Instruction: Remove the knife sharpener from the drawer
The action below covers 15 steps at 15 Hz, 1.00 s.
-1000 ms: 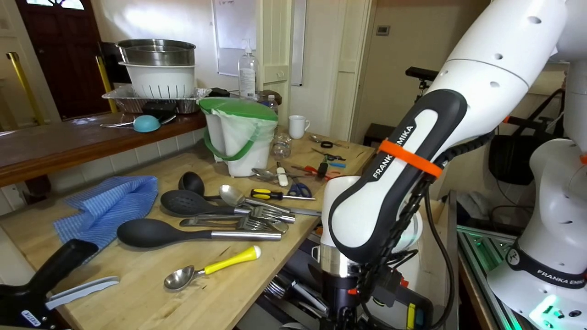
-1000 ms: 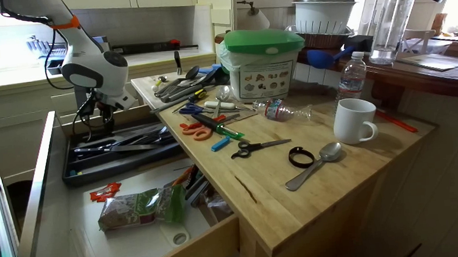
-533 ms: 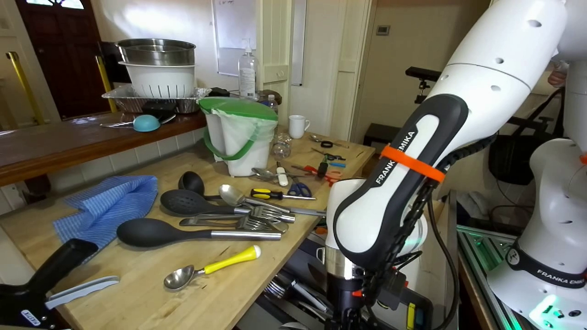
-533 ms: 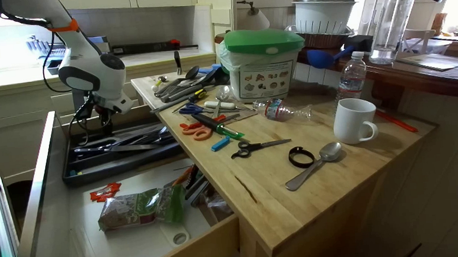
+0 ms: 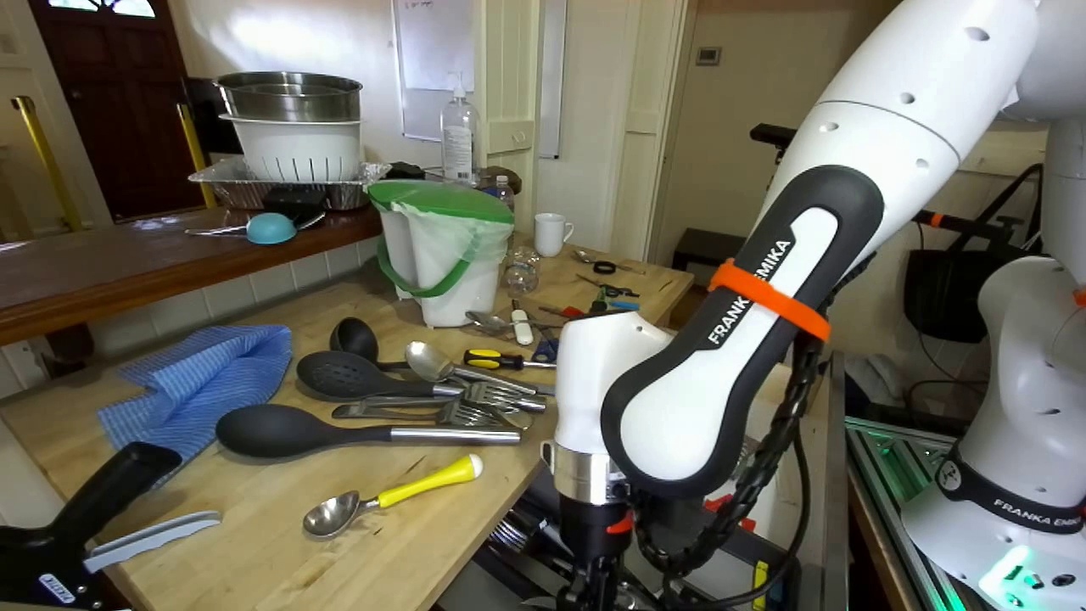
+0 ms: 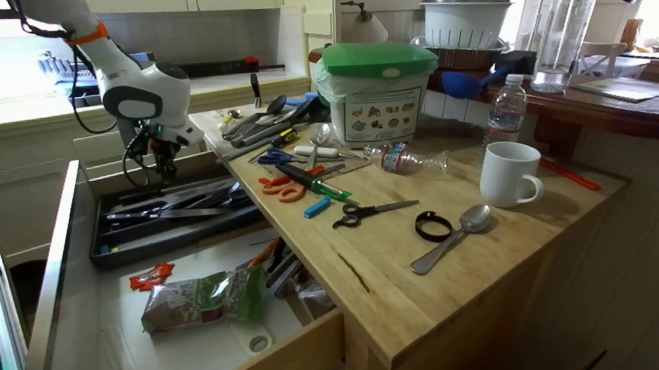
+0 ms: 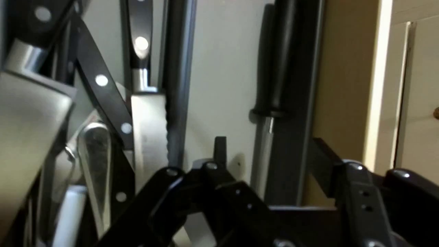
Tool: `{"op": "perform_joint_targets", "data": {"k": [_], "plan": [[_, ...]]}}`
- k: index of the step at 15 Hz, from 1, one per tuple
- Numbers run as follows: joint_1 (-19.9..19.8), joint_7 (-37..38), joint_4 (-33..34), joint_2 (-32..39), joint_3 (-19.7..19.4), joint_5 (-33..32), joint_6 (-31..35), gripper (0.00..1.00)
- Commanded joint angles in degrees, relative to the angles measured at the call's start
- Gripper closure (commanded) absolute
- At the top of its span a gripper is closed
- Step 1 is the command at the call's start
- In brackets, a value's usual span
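The knife sharpener is a honing rod with a black ribbed handle [image 7: 279, 58] and a thin metal rod. In the wrist view it lies in the outer compartment of the dark utensil tray [image 7: 313, 79], along its black side wall. The open drawer shows its pale wood wall [image 7: 343, 75] there, and its white floor [image 6: 122, 319] in an exterior view. My gripper [image 7: 269, 159] is open and empty, fingers wide apart, one on either side of the metal rod in that view. In both exterior views the gripper [image 6: 166, 169] hangs over the tray; its fingertips are cut off in an exterior view [image 5: 594, 598].
Black-handled knives [image 7: 149, 127] lie in the neighbouring compartment beyond a dark divider [image 7: 178, 79]. The wooden counter [image 6: 397, 297] overhangs the drawer and bears utensils, scissors [image 6: 361, 212] and a green-lidded bin [image 6: 382, 104]. A food bag [image 6: 197, 301] lies in the drawer.
In the exterior views the wrist has turned and shifted sideways, closer to the counter, and the gripper stays at about the same height over the tray. The utensils in the tray look unmoved.
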Motion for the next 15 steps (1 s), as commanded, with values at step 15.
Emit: {"op": "perform_joint_targets", "data": {"k": [15], "plan": [[0.7,9.6,3.2,8.4,13.8,11.1,24.5,0.01]]}}
